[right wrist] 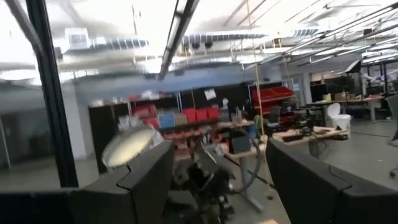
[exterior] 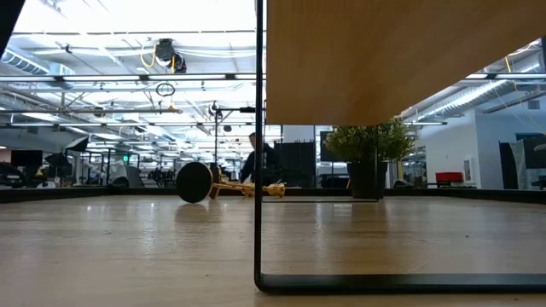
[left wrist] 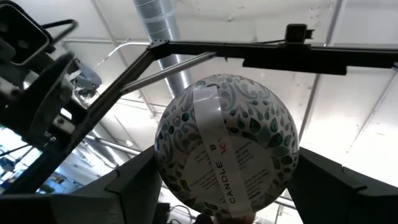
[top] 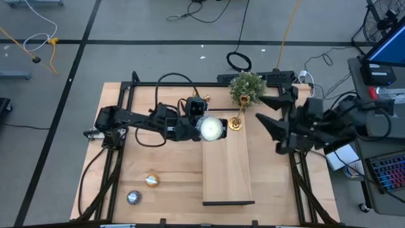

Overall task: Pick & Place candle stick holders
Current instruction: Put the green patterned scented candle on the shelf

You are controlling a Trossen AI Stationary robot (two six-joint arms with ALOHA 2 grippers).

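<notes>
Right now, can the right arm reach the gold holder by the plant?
Probably yes: the right gripper, jaws open, faces the candle stick holder, nothing between; the left gripper holds a candle nearby.

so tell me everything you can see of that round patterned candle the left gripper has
The round candle tin, printed with a green and grey leaf pattern on white, sits between the left gripper's dark fingers, its flat labelled face turned to the wrist camera. A white paper band printed "CANDLE" runs across that face. From above it shows as a pale disc at the far end of the raised light wooden shelf, close to a small gold candle stick holder.
</notes>
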